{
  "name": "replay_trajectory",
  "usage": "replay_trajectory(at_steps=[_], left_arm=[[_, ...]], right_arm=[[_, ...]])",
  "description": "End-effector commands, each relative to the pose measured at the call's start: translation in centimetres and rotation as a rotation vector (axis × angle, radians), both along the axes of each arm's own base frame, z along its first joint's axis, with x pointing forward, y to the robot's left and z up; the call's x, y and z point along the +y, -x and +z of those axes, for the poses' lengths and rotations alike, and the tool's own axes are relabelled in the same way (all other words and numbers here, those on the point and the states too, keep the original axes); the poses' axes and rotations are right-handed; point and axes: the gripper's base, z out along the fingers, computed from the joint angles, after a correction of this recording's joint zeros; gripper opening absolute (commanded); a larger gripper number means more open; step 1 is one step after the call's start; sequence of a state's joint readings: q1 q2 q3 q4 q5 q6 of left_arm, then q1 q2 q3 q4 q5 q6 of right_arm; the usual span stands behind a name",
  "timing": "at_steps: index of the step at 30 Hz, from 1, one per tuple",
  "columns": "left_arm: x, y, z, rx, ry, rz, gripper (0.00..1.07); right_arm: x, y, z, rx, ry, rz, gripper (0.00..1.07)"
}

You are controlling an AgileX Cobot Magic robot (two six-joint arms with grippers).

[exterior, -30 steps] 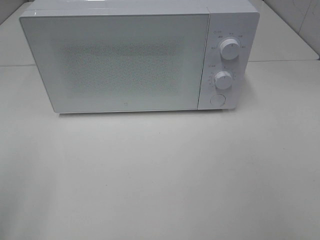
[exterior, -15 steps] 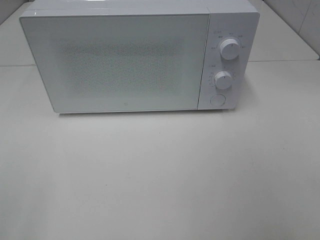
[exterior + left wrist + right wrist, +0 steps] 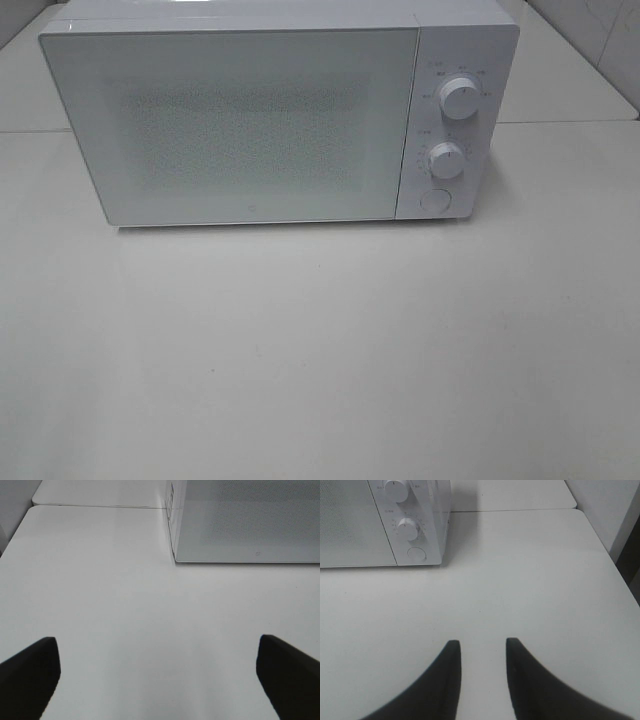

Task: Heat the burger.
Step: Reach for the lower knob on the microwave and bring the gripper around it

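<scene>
Nowhere does the burger show in any view (it may sit behind the shut, frosted door (image 3: pixel 235 125) of the microwave (image 3: pixel 468 40); I cannot tell). Both arms hover over the table (image 3: pixel 320 350), well short of it, probably to leave the door room. The left gripper (image 3: pixel 157 642) is spread wide and empty, and the right gripper (image 3: pixel 482 641) is narrowly parted, also holding nothing.

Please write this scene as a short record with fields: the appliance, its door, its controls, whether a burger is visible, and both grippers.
appliance: white microwave on a white table
door: shut
controls: upper knob, lower knob, round button below them
burger: not seen in any view
left gripper: open wide, empty, over the table
right gripper: open narrowly, empty, over the table
</scene>
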State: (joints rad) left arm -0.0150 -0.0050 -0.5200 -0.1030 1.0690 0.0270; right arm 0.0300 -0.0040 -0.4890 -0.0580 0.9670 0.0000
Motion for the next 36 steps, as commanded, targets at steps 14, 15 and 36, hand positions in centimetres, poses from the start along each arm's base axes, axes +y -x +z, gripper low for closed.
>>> replay_trajectory(at_steps=[14, 15, 36], left_arm=[[0.02, 0.03, -0.11, 0.002, 0.002, 0.008, 1.01], [0.02, 0.03, -0.11, 0.002, 0.002, 0.008, 1.01], [0.02, 0.03, -0.11, 0.002, 0.002, 0.008, 1.01]], right_arm=[[0.05, 0.41, 0.01, -0.032, -0.007, -0.001, 0.34], [0.05, 0.41, 0.01, -0.032, -0.007, -0.001, 0.34], [0.05, 0.38, 0.01, -0.03, -0.002, 0.001, 0.34]])
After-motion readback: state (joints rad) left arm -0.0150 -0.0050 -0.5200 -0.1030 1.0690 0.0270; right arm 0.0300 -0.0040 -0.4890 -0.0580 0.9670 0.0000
